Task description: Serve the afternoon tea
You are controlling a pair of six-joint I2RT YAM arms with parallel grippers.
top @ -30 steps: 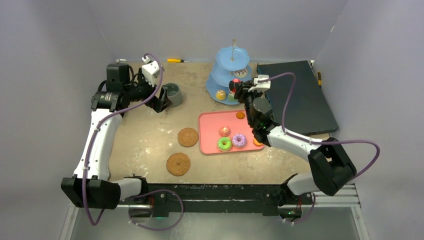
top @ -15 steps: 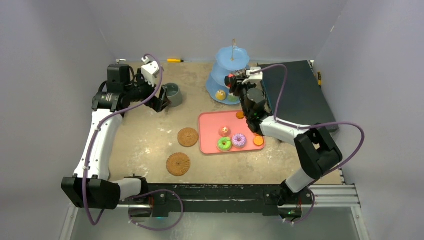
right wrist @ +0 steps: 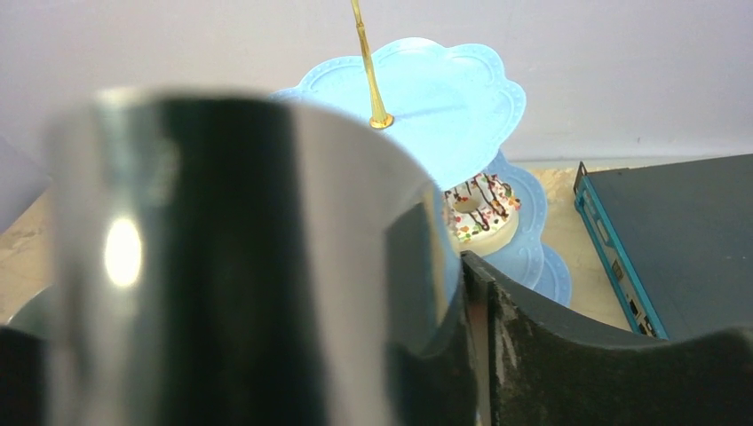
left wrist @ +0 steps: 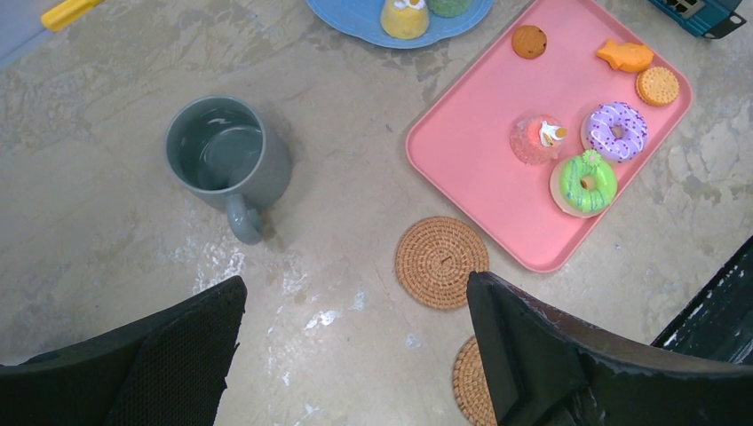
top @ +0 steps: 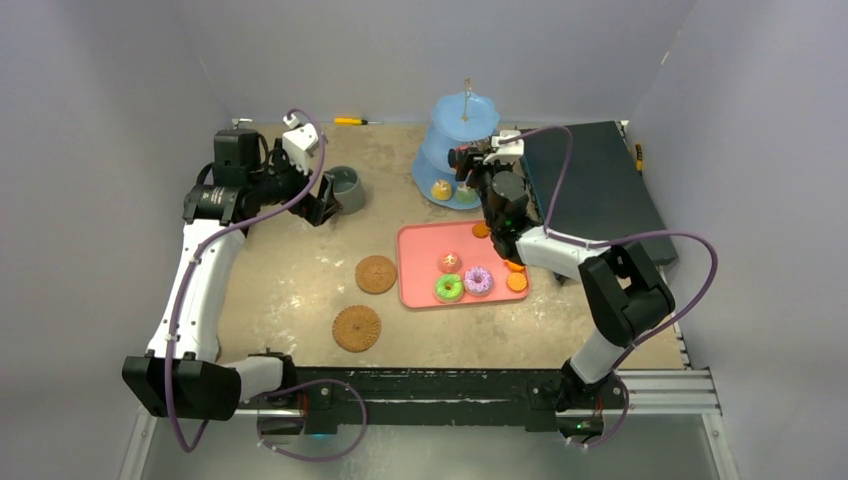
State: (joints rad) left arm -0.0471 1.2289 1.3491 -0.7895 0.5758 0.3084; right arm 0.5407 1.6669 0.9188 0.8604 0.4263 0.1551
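Note:
The blue three-tier stand [top: 462, 130] stands at the back, with a yellow cupcake [top: 441, 189] on its bottom tier and a sprinkled doughnut [right wrist: 479, 213] on its middle tier. My right gripper [top: 478, 165] is close against the stand's right side, partly open, with shiny tongs [right wrist: 222, 266] that fill the right wrist view. The tongs' tips are hidden. My left gripper [top: 325, 200] is open and empty just left of the grey-green mug [top: 347, 187]. Two woven coasters [top: 376, 274] [top: 357, 328] lie left of the pink tray [top: 415, 270].
The tray holds a pink cupcake [top: 449, 262], a green doughnut [top: 448, 288], a purple doughnut [top: 478, 280] and orange biscuits [top: 517, 282]. A dark flat box [top: 590, 190] lies at the back right. A yellow screwdriver [top: 352, 121] lies by the back wall.
My right gripper has moved left, closer to the stand, and its elbow has swung left. The left arm has not moved.

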